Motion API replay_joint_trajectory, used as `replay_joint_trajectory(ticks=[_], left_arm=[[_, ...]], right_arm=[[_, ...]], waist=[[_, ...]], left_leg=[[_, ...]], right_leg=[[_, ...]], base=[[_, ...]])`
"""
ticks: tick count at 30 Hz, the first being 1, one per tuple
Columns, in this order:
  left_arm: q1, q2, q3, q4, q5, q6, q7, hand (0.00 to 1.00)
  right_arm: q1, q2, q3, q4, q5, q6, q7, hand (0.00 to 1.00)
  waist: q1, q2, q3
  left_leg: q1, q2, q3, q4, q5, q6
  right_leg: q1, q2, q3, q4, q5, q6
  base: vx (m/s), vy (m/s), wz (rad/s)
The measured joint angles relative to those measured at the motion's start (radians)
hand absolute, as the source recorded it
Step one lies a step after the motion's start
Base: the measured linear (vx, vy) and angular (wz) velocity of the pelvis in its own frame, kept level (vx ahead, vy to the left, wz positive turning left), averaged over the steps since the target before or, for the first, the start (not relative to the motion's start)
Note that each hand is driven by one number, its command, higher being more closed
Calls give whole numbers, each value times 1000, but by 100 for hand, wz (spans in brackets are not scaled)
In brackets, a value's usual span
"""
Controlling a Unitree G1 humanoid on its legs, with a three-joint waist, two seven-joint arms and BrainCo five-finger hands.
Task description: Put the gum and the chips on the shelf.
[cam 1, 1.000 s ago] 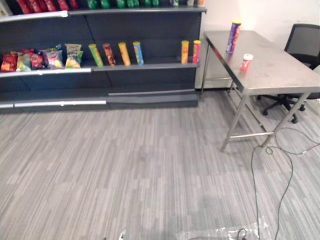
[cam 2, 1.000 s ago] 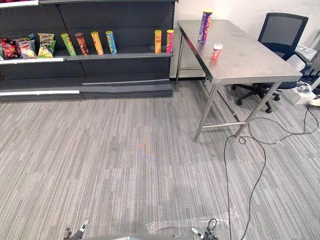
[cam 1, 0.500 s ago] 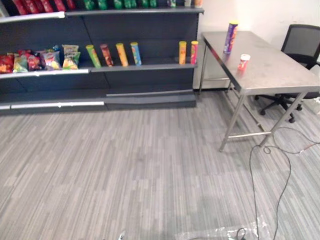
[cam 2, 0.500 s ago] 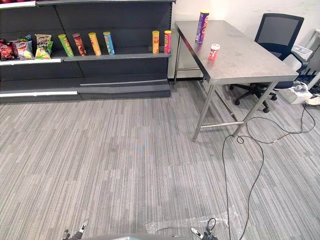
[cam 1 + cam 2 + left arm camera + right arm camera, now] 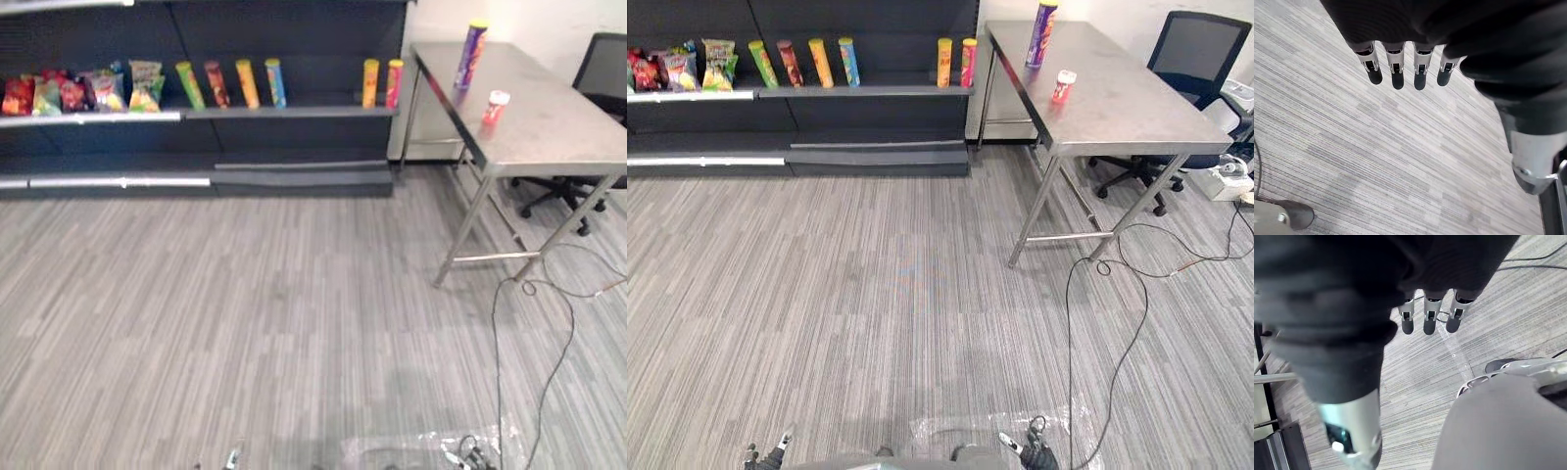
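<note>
A tall purple chips can [image 5: 470,56] stands upright at the far end of a steel table [image 5: 549,137] on the right. A small red and white gum tub [image 5: 495,105] sits on the same table, nearer to me than the can. The dark shelf [image 5: 284,113] runs along the back wall to the left of the table. Both things are several steps away across the carpet. My left hand [image 5: 1397,68] hangs over the grey carpet with straight fingers and holds nothing. My right hand [image 5: 1428,316] also hangs over the floor, fingers straight and empty.
The shelf carries a row of upright chips cans [image 5: 245,83] and snack bags [image 5: 88,91] at its left. A black office chair [image 5: 1195,59] stands behind the table. A clear plastic sheet [image 5: 421,452] lies on the carpet close to me.
The whole picture has shifted a little, so the camera has moved. The can and the gum stand where they were on the table.
</note>
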Motion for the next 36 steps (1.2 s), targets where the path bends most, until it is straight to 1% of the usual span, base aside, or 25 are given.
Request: replay_joint_trajectory(ticks=[1,2,5,6,8,10,13,14,15,17,18,19,20,21,24,25,27,28,29,30,31,32,33,34,36], left_arm=[[1,-3,11,-4,-7,-1,0,0],[9,-7,27,-20,-21,-2,0,0],[26,-33,57,-41,-26,-3,1,0],[28,-35,58,-41,-28,-3,-1,0],[31,-57,80,-41,-30,-3,-3,0],[30,-57,87,-42,-26,-7,-5,0],[32,-61,87,-62,-22,-11,-5,0],[35,-61,87,-67,-16,-12,-5,0],[40,-63,96,-72,14,-11,-4,0],[40,-63,97,-79,24,-12,-3,0],[35,-46,94,-91,24,-10,-5,0],[35,-45,94,-108,24,-9,-5,0],[35,-46,93,-110,24,-9,-5,0],[38,-46,92,-109,24,-9,-5,0],[43,-46,75,-110,21,-11,-23,0],[46,-46,76,-113,22,-11,-35,0],[54,-40,77,-118,21,-12,-39,0],[65,-35,74,-129,21,-13,-41,0],[77,-33,73,-152,20,-13,-40,0],[79,-34,73,-159,20,-13,-38,0],[77,-33,67,-163,18,-13,-32,0],[73,-31,66,-175,15,-13,-24,0],[68,-32,64,-177,12,-13,-16,0],[62,-37,63,-177,11,-13,3,0],[59,-52,65,-174,14,-12,31,0]], right_arm=[[-3,0,-1,-1,0,-1,1,0],[-1,-1,-1,-2,0,0,3,0],[0,-13,-4,-13,-1,0,6,0],[1,-17,-4,-17,-4,-1,7,0],[6,-31,-4,-37,-11,-1,15,0],[16,-31,-4,-37,-9,1,41,0],[31,-37,-5,-37,-4,-8,78,0],[31,-40,-3,-37,-1,-11,88,0],[30,-44,-3,-37,2,-16,92,0],[31,-37,0,-40,2,-17,98,0],[28,-26,0,-40,-1,-17,104,0],[29,-17,0,-40,-1,-17,104,0],[29,-18,-1,-39,-2,-17,102,0],[29,-19,-2,-39,-7,-17,97,0],[36,-18,-11,-38,-10,-16,82,0],[42,-17,-13,-39,-12,-16,82,0],[49,-7,-23,-41,-36,-16,79,0],[49,-2,-38,-45,-40,-18,76,0],[49,1,-40,-50,-39,-22,69,0],[51,2,-40,-55,-39,-24,66,0],[57,6,-40,-57,-38,-29,61,0],[56,10,-40,-57,-38,-31,58,0],[56,9,-39,-57,-38,-32,57,0],[55,8,-39,-57,-34,-38,51,0],[57,4,-38,-67,-25,-48,45,0]], waist=[[1,-2,10],[4,9,18],[6,22,41],[7,28,47],[5,49,67],[7,45,80],[2,58,89],[2,62,90],[8,71,96],[7,56,89],[5,32,86],[4,25,82],[5,26,78],[6,17,66],[8,23,32],[7,22,15],[8,16,1],[5,11,-8],[5,7,-18],[5,7,-19],[2,5,-21],[5,-3,-22],[3,-1,-21],[2,7,-21],[0,20,-16]], left_leg=[[-64,15,4,132,-14,-12],[-131,35,12,267,-11,-14],[-214,74,27,449,10,-10],[-216,79,30,462,-3,-6],[-230,111,26,442,-46,-22],[-232,129,19,340,-42,-30],[-225,155,-68,166,-13,-74],[-217,159,-86,149,-12,-76],[-206,157,-56,185,20,-88],[-205,134,-43,202,3,-61],[-208,103,-24,222,-13,-36],[-209,74,-16,240,-36,-14],[-209,63,-6,245,-47,-6],[-207,41,3,249,-61,9],[-205,-23,31,259,-107,47],[-197,-48,31,254,-120,60],[-172,-66,37,223,-125,70],[-150,-74,35,192,-125,76],[-114,-83,34,150,-122,83],[-91,-84,30,131,-114,97],[-59,-80,23,103,-106,111],[-24,-71,9,79,-106,114],[-7,-63,2,66,-106,114],[28,-41,-5,34,-105,112],[80,-5,-9,-13,-107,102]], right_leg=[[-6,-1,0,22,-23,-7],[-13,-1,1,44,-33,-11],[-12,2,19,90,-54,-19],[-12,2,28,94,-54,-19],[-11,2,58,102,-54,-20],[-12,-14,71,116,-59,-13],[-12,-26,98,147,-81,24],[-14,-25,108,157,-88,36],[7,-39,147,166,-101,60],[13,-56,166,175,-99,65],[6,-98,182,178,-119,96],[11,-127,195,172,-127,111],[14,-138,199,164,-127,112],[22,-155,202,147,-128,123],[34,-218,217,131,-97,165],[-3,-243,224,207,-79,175],[-62,-266,224,326,-44,154],[-113,-279,214,434,5,93],[-164,-299,202,529,80,66],[-176,-303,197,571,109,71],[-196,-298,170,642,110,75],[-206,-276,116,688,46,67],[-211,-257,81,698,10,68],[-226,-212,17,695,-46,61],[-263,-147,-46,627,-78,32]], base=[[-198,-83,9],[-134,-70,5],[-78,-12,-9],[-32,51,-28],[-21,85,-32],[34,164,-17],[85,252,-19],[197,432,-49],[209,444,-47],[178,297,-25],[168,309,-1],[163,325,0],[164,296,-3],[214,270,0],[269,259,1],[265,176,6],[274,148,4],[274,107,3],[265,94,7],[278,64,12],[361,-10,17],[308,-24,17],[343,-95,14],[212,-82,9],[269,-125,6]])
